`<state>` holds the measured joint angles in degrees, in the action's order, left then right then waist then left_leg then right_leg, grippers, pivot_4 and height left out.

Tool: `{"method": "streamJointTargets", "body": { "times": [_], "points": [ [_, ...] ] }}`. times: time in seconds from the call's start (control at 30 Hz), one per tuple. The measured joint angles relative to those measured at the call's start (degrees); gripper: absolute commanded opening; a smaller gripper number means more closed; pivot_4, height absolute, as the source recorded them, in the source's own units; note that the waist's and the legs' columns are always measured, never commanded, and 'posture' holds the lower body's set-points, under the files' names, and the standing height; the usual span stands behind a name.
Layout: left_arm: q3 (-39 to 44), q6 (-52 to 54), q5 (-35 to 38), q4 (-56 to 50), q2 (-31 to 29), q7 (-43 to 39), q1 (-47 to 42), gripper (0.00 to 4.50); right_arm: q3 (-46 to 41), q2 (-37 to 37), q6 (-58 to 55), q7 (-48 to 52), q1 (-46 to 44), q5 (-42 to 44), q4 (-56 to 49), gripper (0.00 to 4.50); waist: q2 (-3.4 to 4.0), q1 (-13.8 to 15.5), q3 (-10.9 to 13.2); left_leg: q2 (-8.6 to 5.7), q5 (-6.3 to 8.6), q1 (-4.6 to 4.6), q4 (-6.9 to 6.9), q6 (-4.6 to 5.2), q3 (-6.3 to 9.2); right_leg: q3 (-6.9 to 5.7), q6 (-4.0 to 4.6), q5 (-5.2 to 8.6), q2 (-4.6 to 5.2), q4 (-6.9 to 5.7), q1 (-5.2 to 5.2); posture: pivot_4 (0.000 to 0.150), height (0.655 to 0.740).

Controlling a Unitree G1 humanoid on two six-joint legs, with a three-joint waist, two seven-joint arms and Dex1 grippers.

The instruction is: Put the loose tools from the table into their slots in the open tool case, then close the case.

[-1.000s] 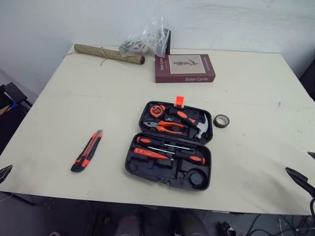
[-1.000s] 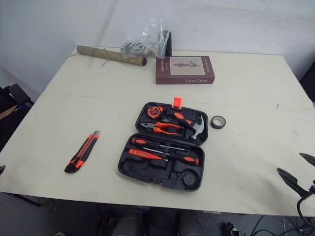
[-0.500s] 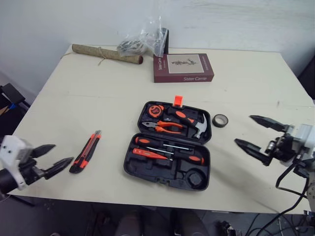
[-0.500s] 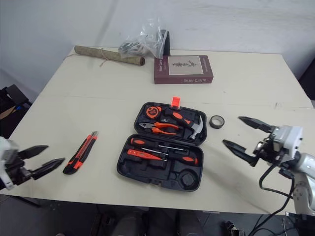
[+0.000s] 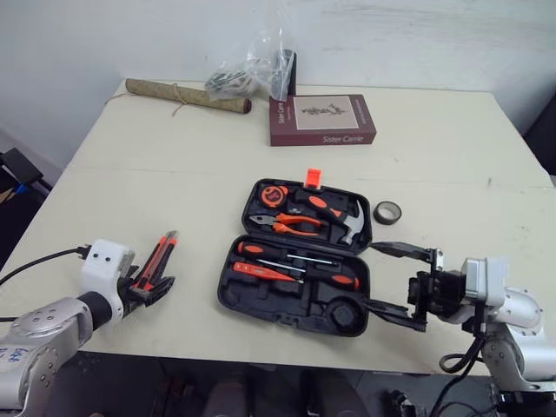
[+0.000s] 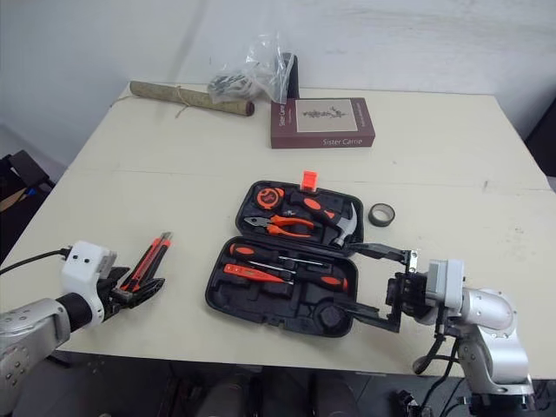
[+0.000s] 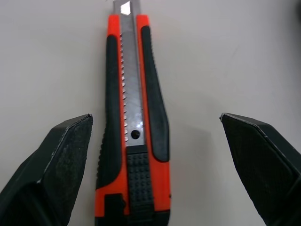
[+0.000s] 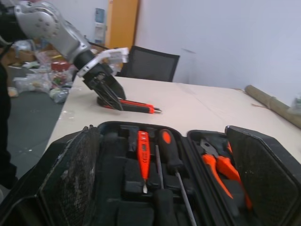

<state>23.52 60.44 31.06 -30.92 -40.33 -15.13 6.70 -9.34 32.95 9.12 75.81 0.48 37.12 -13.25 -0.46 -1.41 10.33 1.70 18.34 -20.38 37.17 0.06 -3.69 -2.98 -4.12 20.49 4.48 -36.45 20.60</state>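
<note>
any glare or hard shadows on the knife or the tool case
Left wrist view: the utility knife throws a soft shadow, with a small glint near the blade's tip. Left eye view: even light, no hard shadow round the tool case, glints on the plastic bag.

At the far side of my table [image 5: 452, 148] a dark red book [image 5: 321, 120] lies flat, cover up, with "Sister Carrie" printed along its near edge. Just beside its far left corner sits a crumpled clear plastic bag [image 5: 252, 69] with something dark and tangled inside. A slim black thing [image 5: 294, 74] stands upright between bag and book; I cannot tell what it is. A brown roll [image 5: 187, 95] lies along the far left edge, tied round with string [image 5: 181, 102], its right end just in front of the bag. A white wall [image 5: 417, 35] rises behind. From my right wrist I see a black chair [image 8: 149, 63] beyond the table, an orange panel [image 8: 123, 23] and clutter [image 8: 33, 80] on the floor.
</note>
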Motion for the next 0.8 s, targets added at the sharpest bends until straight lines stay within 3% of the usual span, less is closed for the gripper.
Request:
{"method": "streamJointTargets", "body": {
  "times": [0.17, 0.27, 0.4, 0.43, 0.53, 0.63, 0.8],
  "points": [
    [-0.5, 2.5, -0.7, 0.4, -0.3, 0.0, -0.5, 4.43, 0.0, 0.0, 1.4, 0.0, -0.1, -0.6, 0.9, 4.50, 0.00, 0.0, 0.0, 0.00, -0.10, 0.00, -0.02, -0.18, 0.00, 0.00, 0.01, 0.00, 0.02, 0.02, 0.00, 0.150, 0.7400],
    [-1.4, 2.6, -1.4, 0.5, -1.5, -1.4, 0.1, 3.59, -0.1, 0.0, 2.1, 0.0, 0.0, -1.3, 2.2, 4.50, 0.02, -0.1, 0.0, 0.00, -0.11, 0.03, -0.04, -0.19, -0.01, 0.02, 0.02, 0.01, 0.02, 0.02, -0.01, 0.150, 0.7400],
    [-3.6, 0.7, -2.6, 1.2, -2.6, -3.3, -0.3, 1.70, -0.1, 0.0, 2.2, -0.5, -0.2, -1.7, 2.2, 4.50, 0.13, -0.1, -0.1, 0.00, -0.11, 0.07, -0.07, -0.20, -0.01, 0.03, 0.05, 0.03, 0.03, 0.02, -0.03, 0.150, 0.7400],
    [-3.9, 0.3, -2.8, 1.5, -2.6, -3.4, -0.5, 1.54, -0.1, 0.0, 2.2, -0.6, -0.2, -1.7, 2.2, 4.50, 0.17, -0.1, -0.1, 0.00, -0.11, 0.07, -0.07, -0.20, -0.01, 0.03, 0.06, 0.03, 0.03, 0.02, -0.03, 0.150, 0.7400],
    [-4.6, -2.7, -4.1, 2.5, -2.6, -4.6, -0.8, 1.54, -0.1, 0.1, 2.0, -1.4, -0.5, -1.8, 2.1, 4.50, 0.20, 0.0, -0.1, 0.00, -0.11, 0.08, -0.07, -0.19, 0.00, 0.02, 0.06, 0.03, 0.03, 0.00, -0.03, 0.150, 0.7400],
    [-4.4, -12.2, -5.9, 5.8, -2.3, -8.2, -1.7, 1.54, -0.4, 0.9, 2.0, -1.9, -0.6, -1.9, 1.9, 4.50, 0.08, 0.2, 0.0, 0.01, -0.14, -0.01, -0.05, -0.23, 0.02, -0.01, 0.09, 0.04, 0.03, 0.00, 0.05, 0.150, 0.7400],
    [-3.0, -31.0, -4.9, 4.8, -9.0, -26.0, -6.8, 1.54, -5.2, 5.4, 2.0, -2.9, -0.5, -1.9, 2.2, 4.50, 0.05, 0.5, 0.0, -0.02, -0.13, -0.12, -0.03, -0.24, -0.02, -0.02, 0.09, 0.04, 0.07, 0.24, 0.04, 0.150, 0.7400]
  ]
}}
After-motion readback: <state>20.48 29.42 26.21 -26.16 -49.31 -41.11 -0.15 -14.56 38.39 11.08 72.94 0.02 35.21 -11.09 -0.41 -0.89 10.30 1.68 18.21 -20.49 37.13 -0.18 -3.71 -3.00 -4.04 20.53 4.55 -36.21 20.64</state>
